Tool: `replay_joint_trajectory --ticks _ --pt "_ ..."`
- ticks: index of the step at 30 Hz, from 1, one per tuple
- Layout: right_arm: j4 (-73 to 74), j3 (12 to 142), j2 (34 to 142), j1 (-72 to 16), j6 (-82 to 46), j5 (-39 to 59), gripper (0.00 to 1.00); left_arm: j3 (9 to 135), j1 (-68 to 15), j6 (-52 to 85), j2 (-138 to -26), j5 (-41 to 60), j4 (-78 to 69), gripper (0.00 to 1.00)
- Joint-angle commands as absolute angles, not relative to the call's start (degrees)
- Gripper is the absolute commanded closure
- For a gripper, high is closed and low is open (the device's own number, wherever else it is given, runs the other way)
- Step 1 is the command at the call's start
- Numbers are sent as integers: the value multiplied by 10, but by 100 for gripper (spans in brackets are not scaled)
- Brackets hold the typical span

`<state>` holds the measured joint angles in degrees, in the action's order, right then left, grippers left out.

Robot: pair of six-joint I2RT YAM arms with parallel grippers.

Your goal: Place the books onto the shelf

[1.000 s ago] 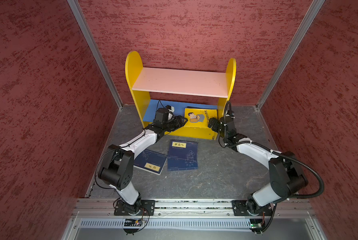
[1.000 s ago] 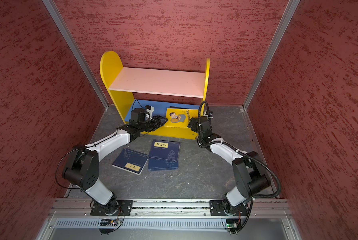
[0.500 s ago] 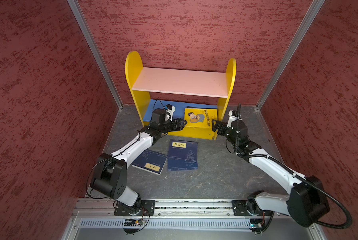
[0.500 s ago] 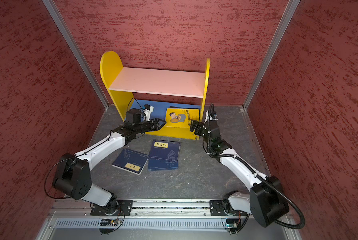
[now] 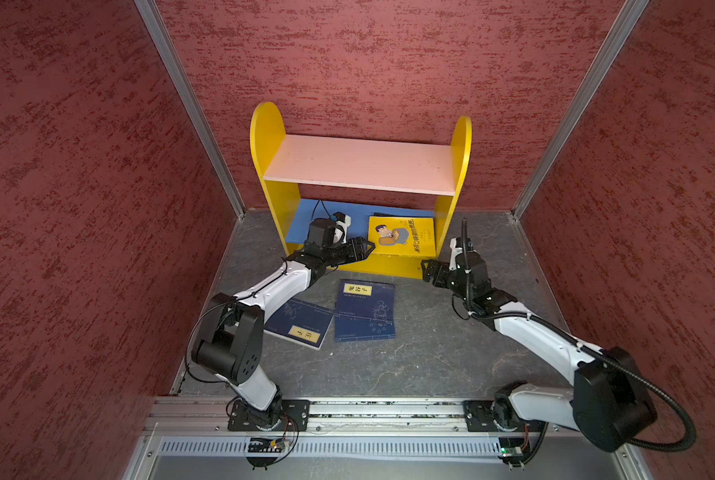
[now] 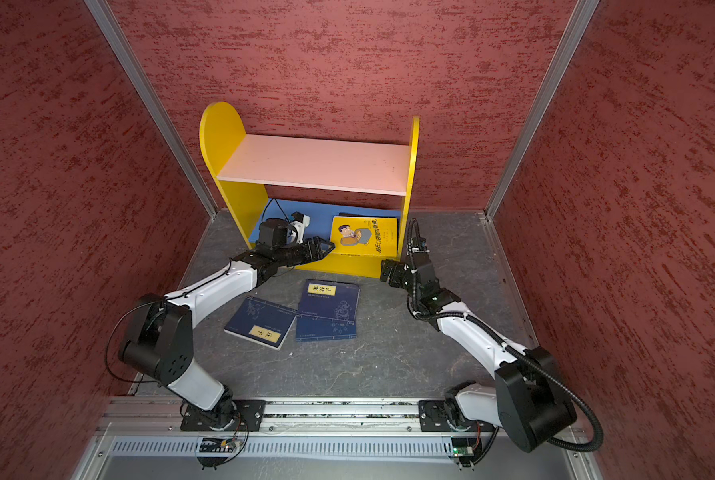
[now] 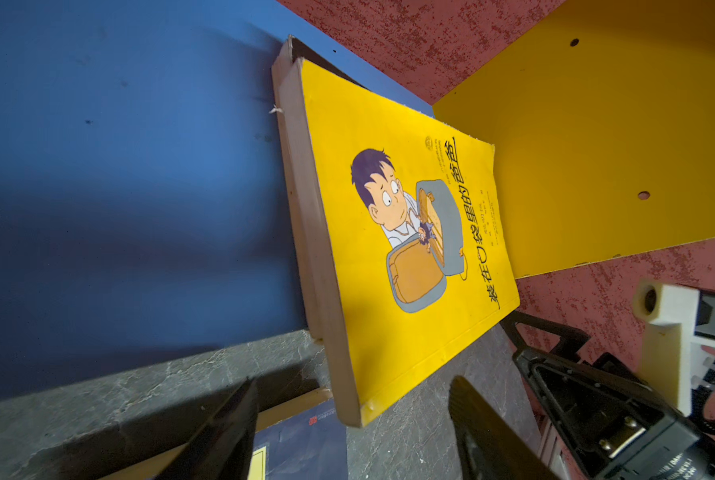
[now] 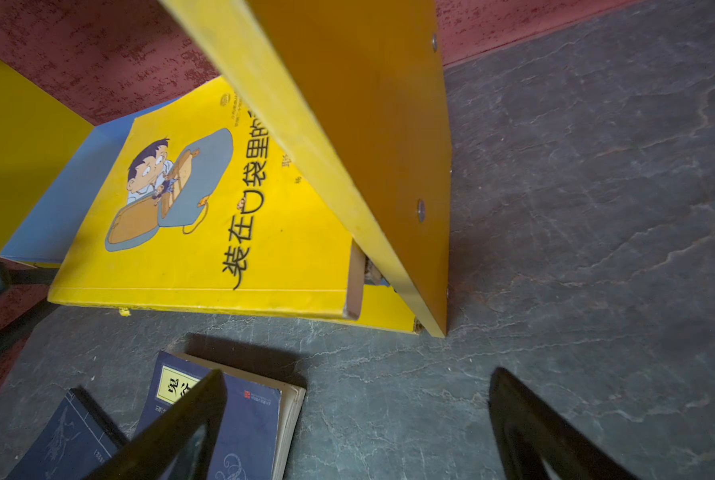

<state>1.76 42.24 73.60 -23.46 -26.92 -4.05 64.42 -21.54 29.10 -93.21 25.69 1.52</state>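
Observation:
The shelf [image 5: 364,164] stands against the back wall, and its pink upper board is bare. A yellow book with a cartoon man [image 5: 401,237] lies flat on the blue lower board [image 5: 303,224], on top of a dark book whose edge [image 7: 305,48] shows. The yellow book's front edge overhangs the board. Three navy books lie on the floor in front: one with a yellow label [image 5: 366,299] on another [image 5: 364,332], and one to their left [image 5: 299,326]. My left gripper [image 5: 368,248] [image 7: 353,436] is open, its jaws either side of the yellow book's near corner without touching it. My right gripper [image 5: 426,270] [image 8: 355,428] hangs open and empty over the floor by the shelf's right panel.
Red textured walls close in on three sides, and metal posts [image 5: 189,104] stand at the back corners. The grey stone-like floor [image 5: 430,353] runs from the books to a metal rail [image 5: 389,409] at the front, which carries both arm bases.
My right gripper has drawn back from the yellow book's right side to the floor in front of the shelf's right panel. My left gripper stays at the book's corner, jaws slightly wider.

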Motion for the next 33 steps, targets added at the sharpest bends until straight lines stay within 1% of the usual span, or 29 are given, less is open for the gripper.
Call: replay_joint_trajectory --ticks 1,6,15,33 --pt "49 430 755 -235 -263 -35 1 664 -218 308 -940 271 -12 27" --pt "53 438 779 -236 -266 -35 2 665 -217 312 -944 276 -10 27" --pt "78 439 786 -236 -279 -39 1 685 -222 312 -961 290 -13 30" --pt "92 468 820 -236 -282 -36 1 720 -234 312 -993 323 -27 32"
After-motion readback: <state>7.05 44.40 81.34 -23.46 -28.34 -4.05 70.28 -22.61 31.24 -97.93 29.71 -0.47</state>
